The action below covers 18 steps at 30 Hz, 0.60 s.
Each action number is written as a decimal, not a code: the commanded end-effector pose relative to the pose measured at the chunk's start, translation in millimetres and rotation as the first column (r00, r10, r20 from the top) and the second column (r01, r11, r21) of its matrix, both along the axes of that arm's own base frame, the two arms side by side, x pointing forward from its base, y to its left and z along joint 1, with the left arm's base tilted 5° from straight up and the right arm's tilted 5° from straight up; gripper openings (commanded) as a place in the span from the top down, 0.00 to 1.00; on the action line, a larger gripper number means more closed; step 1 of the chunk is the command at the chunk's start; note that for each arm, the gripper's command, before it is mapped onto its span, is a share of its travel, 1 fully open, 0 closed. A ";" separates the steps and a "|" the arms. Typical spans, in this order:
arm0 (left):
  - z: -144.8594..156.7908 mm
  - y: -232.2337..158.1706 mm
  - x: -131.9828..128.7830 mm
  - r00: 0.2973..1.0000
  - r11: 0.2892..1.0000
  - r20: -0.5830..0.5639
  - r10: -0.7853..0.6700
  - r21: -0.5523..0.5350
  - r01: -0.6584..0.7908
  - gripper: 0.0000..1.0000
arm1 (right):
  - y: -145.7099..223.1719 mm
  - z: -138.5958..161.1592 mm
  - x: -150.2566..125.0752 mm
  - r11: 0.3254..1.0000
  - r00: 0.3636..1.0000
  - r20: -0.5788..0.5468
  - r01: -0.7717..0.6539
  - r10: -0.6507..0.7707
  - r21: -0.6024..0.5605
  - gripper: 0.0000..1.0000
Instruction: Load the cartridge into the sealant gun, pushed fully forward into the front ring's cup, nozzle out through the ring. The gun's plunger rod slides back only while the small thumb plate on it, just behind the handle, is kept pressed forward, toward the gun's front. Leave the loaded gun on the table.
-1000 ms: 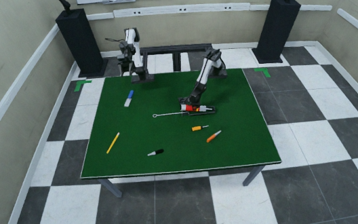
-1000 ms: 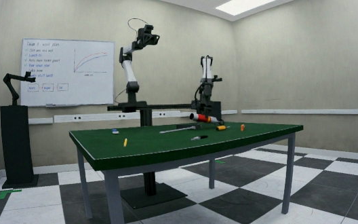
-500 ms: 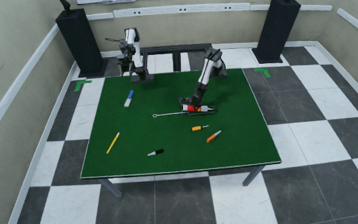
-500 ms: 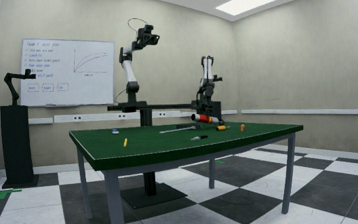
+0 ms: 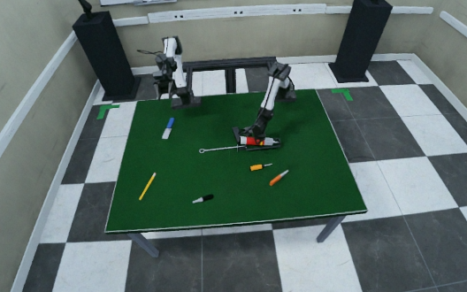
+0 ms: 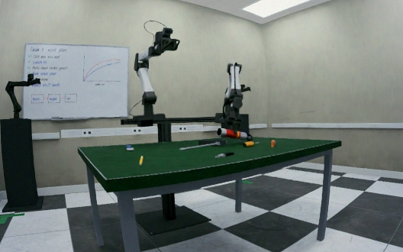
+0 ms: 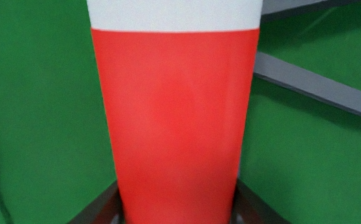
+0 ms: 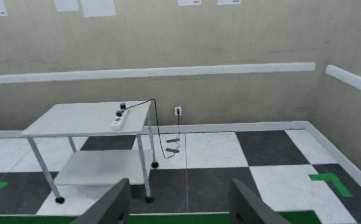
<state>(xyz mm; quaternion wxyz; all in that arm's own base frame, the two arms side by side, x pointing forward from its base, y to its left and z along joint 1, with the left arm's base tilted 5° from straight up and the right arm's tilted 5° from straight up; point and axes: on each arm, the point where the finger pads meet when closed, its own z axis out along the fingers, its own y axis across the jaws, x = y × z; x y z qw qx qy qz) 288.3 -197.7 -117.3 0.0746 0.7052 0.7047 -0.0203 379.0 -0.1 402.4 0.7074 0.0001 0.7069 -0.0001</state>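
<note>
The red-and-white cartridge (image 5: pixel 248 141) (image 6: pixel 229 133) (image 7: pixel 176 100) is held by my left gripper (image 5: pixel 258 140) (image 7: pixel 177 187), which is shut on it. It is raised over the gun and roughly in line with it, its wide white end toward the handle side. The gun lies on its side on the table, its plunger rod (image 5: pixel 219 149) (image 6: pixel 200 146) reaching far out behind the handle. Grey parts of the gun also show in the left wrist view. The front ring and nozzle are too small and overlapped to tell whether they meet. My right gripper (image 8: pixel 179 188) is open and empty, raised far from the gun.
On the green table (image 5: pixel 187 172) (image 6: pixel 176 160) lie a yellow screwdriver (image 5: pixel 256 167) (image 6: pixel 249 143), an orange-handled tool (image 5: pixel 278 178), a black-and-grey marker (image 5: pixel 203 199), a yellow pencil (image 5: pixel 147 186) and a blue-and-white item (image 5: pixel 169 127). The screwdriver is nearest the gun.
</note>
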 end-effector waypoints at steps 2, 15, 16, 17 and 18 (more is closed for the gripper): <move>18.0 -10.1 11.9 0.998 0.998 0.059 -0.013 -0.068 0.017 1.00 | 2.5 -1.2 -3.0 1.000 1.000 -0.003 -0.007 0.007 0.005 0.49; 17.9 -0.2 15.7 0.998 0.997 0.068 -0.011 -0.069 0.016 1.00 | 2.5 -1.2 -3.0 1.000 1.000 -0.003 -0.007 0.007 0.005 0.49; 17.9 -0.2 15.7 0.998 0.997 0.068 -0.011 -0.069 0.016 1.00 | 2.5 -1.2 -3.0 1.000 1.000 -0.003 -0.007 0.007 0.005 0.49; 15.4 2.0 11.9 0.998 0.998 0.060 -0.014 -0.065 0.018 1.00 | 2.5 -1.2 -3.0 1.000 1.000 -0.003 -0.007 0.007 0.005 0.49; 15.1 4.9 10.1 0.998 0.998 0.057 -0.013 -0.064 0.017 1.00 | 2.5 -1.2 -3.0 1.000 1.000 -0.003 -0.007 0.007 0.005 0.49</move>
